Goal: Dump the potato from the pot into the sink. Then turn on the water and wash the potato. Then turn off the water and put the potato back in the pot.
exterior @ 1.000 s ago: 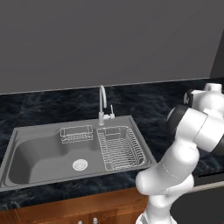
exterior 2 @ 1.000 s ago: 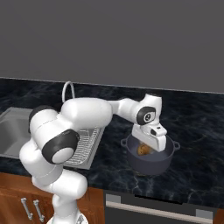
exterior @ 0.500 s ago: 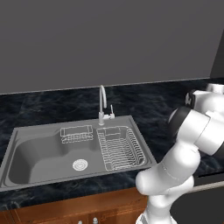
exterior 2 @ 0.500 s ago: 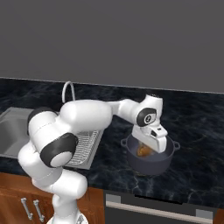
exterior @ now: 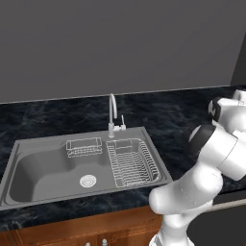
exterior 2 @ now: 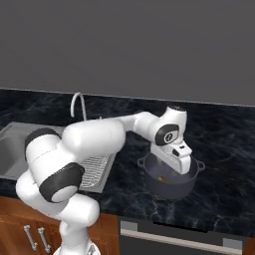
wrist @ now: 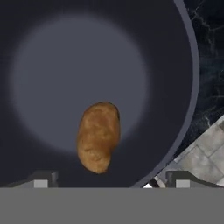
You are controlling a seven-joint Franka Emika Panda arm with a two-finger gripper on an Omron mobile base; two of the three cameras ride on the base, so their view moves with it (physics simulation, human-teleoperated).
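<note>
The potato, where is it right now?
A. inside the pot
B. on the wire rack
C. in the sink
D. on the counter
A: the hand view shows the potato lying on the dark bottom of the pot, between the open gripper tips.

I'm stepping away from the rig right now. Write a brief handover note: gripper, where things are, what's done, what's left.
Gripper: jaws apart, holding nothing, lowered into the mouth of the pot.
Potato: lying on the pot's floor, between the fingertips' line and the centre.
Pot: on the dark counter, to the right of the sink. Basin dry, faucet not running.
Done: nothing yet.
Left: dump potato into sink, water on, wash, water off, return potato to pot.
</note>
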